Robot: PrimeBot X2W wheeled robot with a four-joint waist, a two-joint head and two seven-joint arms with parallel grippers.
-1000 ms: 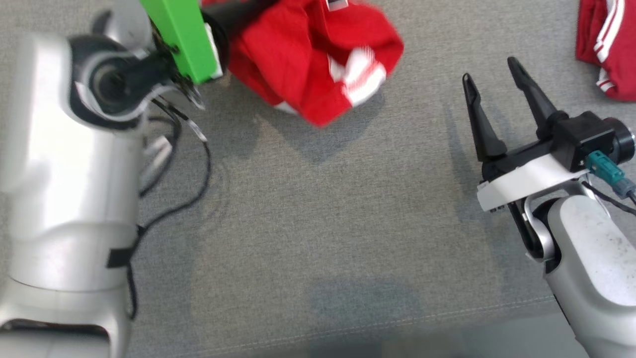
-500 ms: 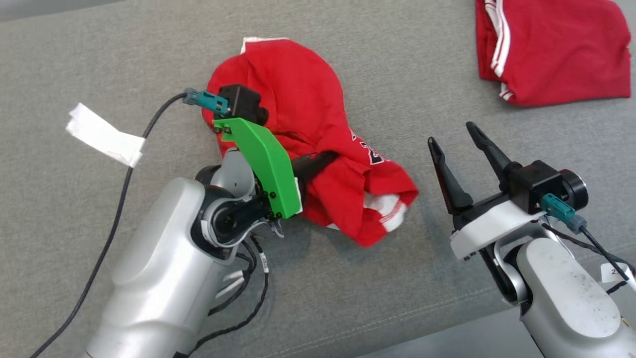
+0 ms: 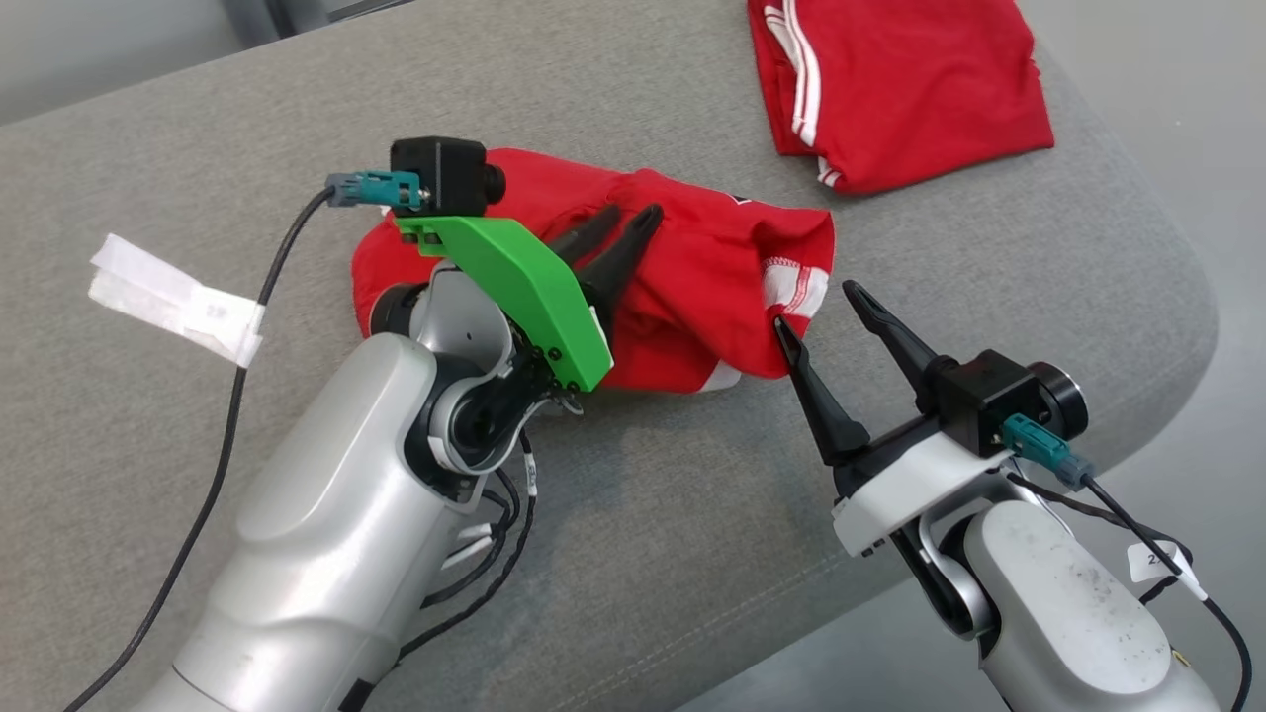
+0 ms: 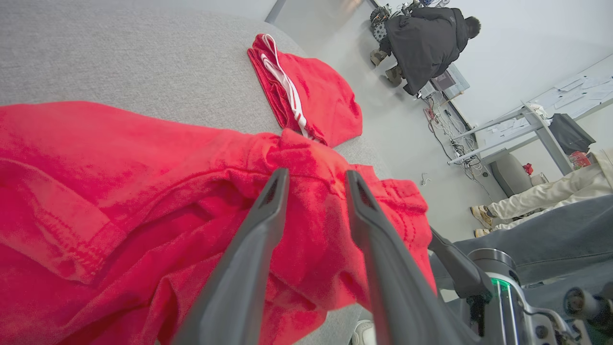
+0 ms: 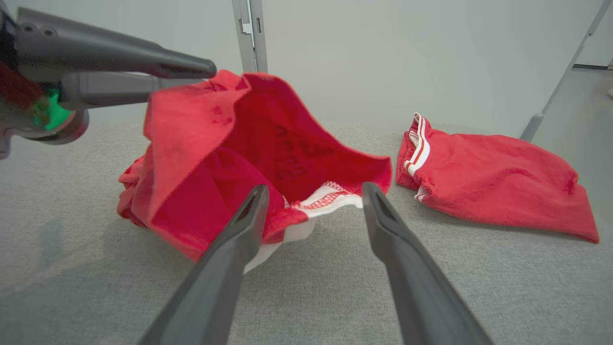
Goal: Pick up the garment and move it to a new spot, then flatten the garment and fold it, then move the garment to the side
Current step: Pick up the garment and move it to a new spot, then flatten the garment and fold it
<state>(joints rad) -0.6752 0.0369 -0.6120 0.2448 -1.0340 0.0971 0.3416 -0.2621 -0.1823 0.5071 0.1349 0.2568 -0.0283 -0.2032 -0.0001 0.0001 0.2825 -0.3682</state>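
The garment (image 3: 712, 287) is a crumpled red shirt with white-trimmed hems, lying in a heap on the grey cushion (image 3: 643, 514). My left gripper (image 3: 625, 212) hovers over its middle with the fingers parted; in the left wrist view the left gripper (image 4: 317, 173) has red cloth (image 4: 119, 191) beneath the tips and nothing pinched. A fold of the garment (image 5: 215, 158) still stands up beside the left gripper (image 5: 201, 75). My right gripper (image 3: 816, 305) is open at the white hem, its left fingertip touching the cloth edge. In its own view the right gripper (image 5: 313, 189) frames that hem.
A second red garment (image 3: 890, 79), folded, lies at the far right of the cushion. The cushion's rounded edge (image 3: 1137, 227) drops to the floor on the right. A white tag (image 3: 168, 302) hangs on the left arm's cable. A person in a dark jacket (image 4: 421, 43) crouches far off.
The camera has swung, so the whole picture shifted. My left gripper's fingers were shut on the garment and now stand apart. The right gripper now sits against the garment's hem.
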